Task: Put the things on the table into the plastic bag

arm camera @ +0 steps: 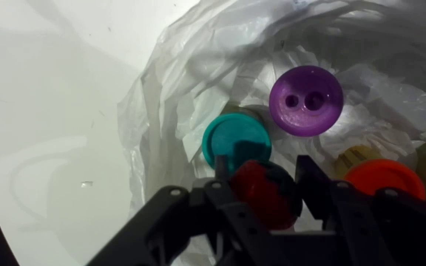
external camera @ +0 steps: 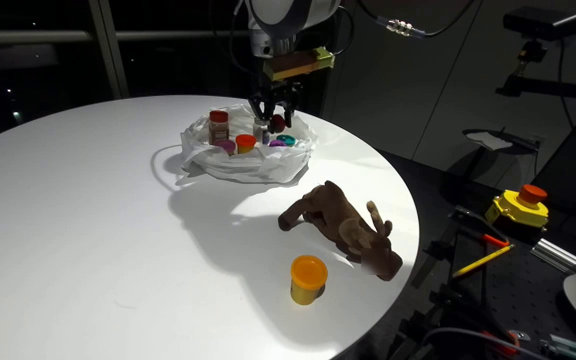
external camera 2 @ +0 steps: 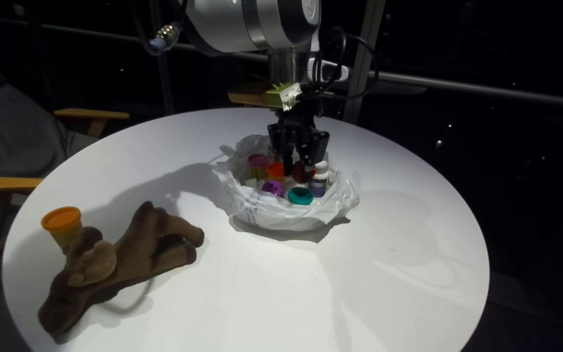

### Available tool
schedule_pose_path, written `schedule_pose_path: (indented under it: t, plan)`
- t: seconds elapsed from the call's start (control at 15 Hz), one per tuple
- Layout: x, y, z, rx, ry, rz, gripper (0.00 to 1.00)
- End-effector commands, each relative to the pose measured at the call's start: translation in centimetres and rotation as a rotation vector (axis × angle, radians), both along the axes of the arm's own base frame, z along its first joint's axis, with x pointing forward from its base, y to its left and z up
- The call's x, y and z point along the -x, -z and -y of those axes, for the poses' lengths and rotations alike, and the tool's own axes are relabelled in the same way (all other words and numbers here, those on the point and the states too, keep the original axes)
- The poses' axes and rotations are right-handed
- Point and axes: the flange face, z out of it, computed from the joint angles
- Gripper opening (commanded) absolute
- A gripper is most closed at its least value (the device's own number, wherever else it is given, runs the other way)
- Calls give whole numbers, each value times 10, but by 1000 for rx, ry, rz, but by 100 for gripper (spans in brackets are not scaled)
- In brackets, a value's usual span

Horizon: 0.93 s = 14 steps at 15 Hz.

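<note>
A: Gripper state, quick?
B: The gripper (arm camera: 262,166) is closed on a red round thing (external camera: 278,123), which is held over the mouth of the plastic bag (external camera: 273,170). What the thing is can't be told.
A: Bag position?
B: Set on the round bench (external camera: 93,225), toward the far edge in both exterior views, mouth spread wide, rim crumpled all round.
A: Contents?
B: Logged inside: a red-lidded jar (external camera: 219,129), a banded bottle (external camera 2: 318,183), a teal-lidded pot (arm camera: 231,135), a red-orange-lidded pot (external camera: 245,143), a purple-lidded pot (external camera 2: 258,165), plus a purple round piece (arm camera: 306,114) with two holes, seen from above in the wrist view.
A: Outside the bag?
B: Two things. A brown plush toy (external camera: 335,210) is laid along the right edge in an exterior view. In that same view an orange-lidded pot (external camera: 308,279) is stood upright closer to the near edge, just beside the toy, with a gap shown between.
A: Off the bench?
B: Past the right edge there, a yellow box (external camera: 517,210) topped by a red button (external camera: 533,194) is seen. Past the left edge in an exterior view, a grey chair (external camera 2: 12,132) is seen.
</note>
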Motion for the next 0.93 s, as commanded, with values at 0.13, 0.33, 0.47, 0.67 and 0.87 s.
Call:
schedule_pose_path:
  t: [0.13,0.33,0.47,0.67,0.87]
  plan:
    - [13,7,4,-50,12,-35,24]
    - [14,6,5,-48,8,-39,74]
    - [13,0,4,-40,8,-26,81]
    - [14,-11,-3,-29,-4,-13,99]
    - [15,-34,-23,-24,-11,6,100]
